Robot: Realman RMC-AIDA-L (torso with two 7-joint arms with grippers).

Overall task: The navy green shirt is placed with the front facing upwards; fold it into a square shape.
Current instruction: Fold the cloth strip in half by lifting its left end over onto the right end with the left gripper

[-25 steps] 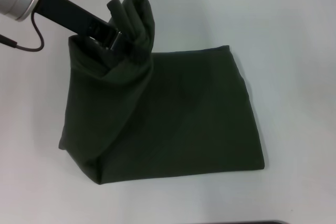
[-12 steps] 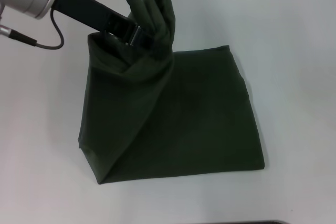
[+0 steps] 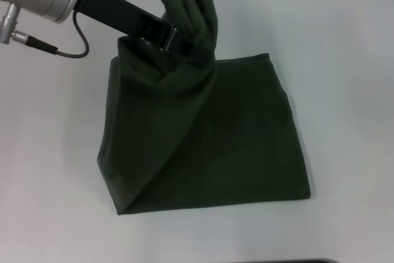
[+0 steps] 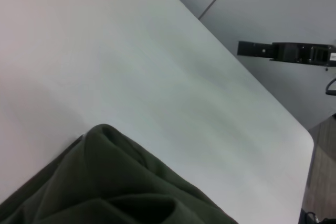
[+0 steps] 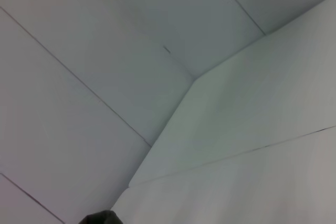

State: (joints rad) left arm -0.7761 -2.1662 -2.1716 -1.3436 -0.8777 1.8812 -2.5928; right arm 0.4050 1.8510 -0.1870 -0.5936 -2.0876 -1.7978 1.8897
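The navy green shirt (image 3: 234, 146) lies folded on the white table, plain green side up, its right part flat. My left gripper (image 3: 174, 39) is shut on a bunched edge of the shirt at the far left and holds it lifted above the flat part. The raised cloth drapes down from the gripper to the near left corner. In the left wrist view the bunched shirt (image 4: 115, 182) fills the lower part. A small piece of the shirt (image 5: 100, 217) shows at the bottom edge of the right wrist view. The right gripper is in view at the right of the left wrist view.
The white table (image 3: 345, 41) extends around the shirt on all sides. A grey cable (image 3: 58, 50) hangs from the left wrist. The black right gripper stands off beyond the table's edge in the left wrist view.
My left gripper has carried the lifted shirt edge to the right, and the shirt's left side has followed inward, narrowing the part that lies on the table.
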